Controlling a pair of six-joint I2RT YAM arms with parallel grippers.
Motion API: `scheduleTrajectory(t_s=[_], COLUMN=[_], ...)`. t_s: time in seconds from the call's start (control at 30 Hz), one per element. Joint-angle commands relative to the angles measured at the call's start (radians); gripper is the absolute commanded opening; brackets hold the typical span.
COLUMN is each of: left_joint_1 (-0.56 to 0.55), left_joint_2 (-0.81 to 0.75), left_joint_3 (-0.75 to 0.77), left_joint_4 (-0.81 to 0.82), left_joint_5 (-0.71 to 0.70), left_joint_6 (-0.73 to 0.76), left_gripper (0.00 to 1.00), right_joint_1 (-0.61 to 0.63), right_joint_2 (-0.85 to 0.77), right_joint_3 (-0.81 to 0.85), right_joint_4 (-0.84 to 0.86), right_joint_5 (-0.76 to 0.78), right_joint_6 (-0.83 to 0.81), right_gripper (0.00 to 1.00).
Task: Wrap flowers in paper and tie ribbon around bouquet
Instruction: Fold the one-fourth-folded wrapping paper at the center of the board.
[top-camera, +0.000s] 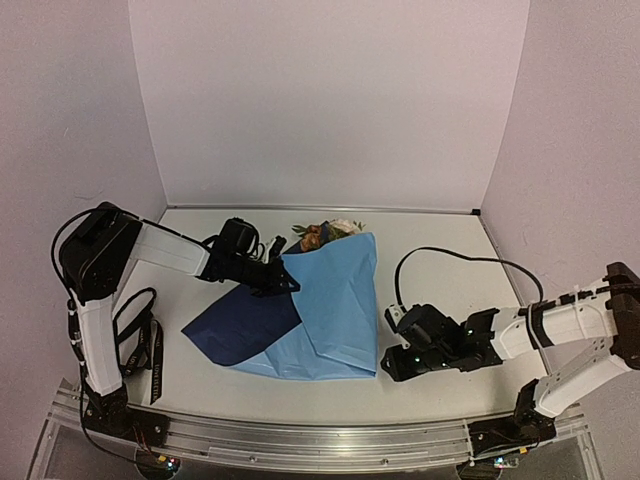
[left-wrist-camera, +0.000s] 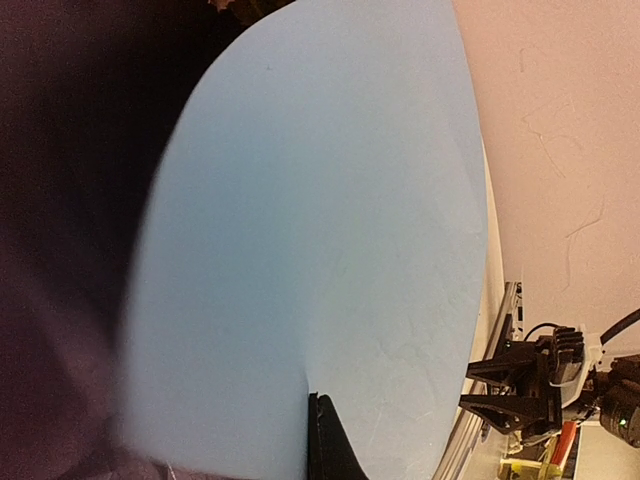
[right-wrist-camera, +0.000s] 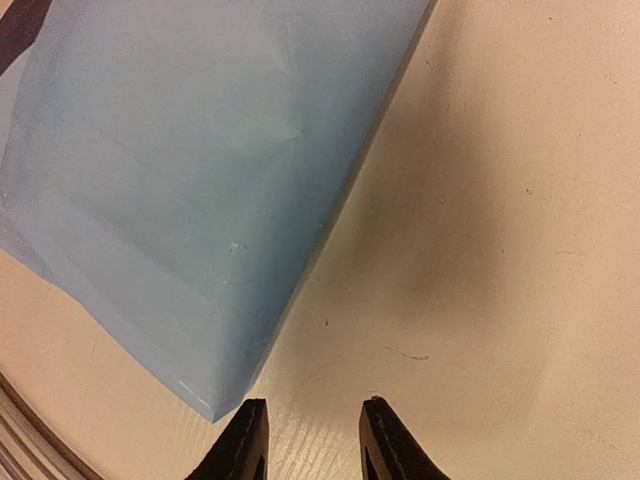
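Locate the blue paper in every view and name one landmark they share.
Top external: paper at the centre of the picture.
Left wrist: paper fills the middle.
Right wrist: paper at upper left, its corner near the fingertips.
Shared landmark: right gripper, beside the paper.

No writing can be read in any view. The ribbon (top-camera: 155, 355), lying at about eight o'clock on the table (top-camera: 440, 250), carries faint light lettering along its black strip, but the marks are too small and blurred to make out as words.
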Motion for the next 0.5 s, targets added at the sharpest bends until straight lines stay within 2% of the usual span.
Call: scheduleTrajectory(t_s=[0.0, 0.47], left_joint_1=[0.005, 0.005], left_joint_2=[-0.052, -0.071], left_joint_3=[-0.006, -0.014], left_joint_4=[-0.016, -0.048], left_joint_5=[-0.017, -0.046], left_joint_6=[0.022, 0.040], left_gripper=[0.00, 0.00], right_joint_1=[0.021, 0.029], right_joint_2=[0.003, 0.128], right_joint_3=[0.040, 0.084], right_joint_4=[0.031, 0.040], right_joint_5=[0.042, 0.011], right_joint_6=[0.002, 0.025], right_gripper=[0.34, 0.35])
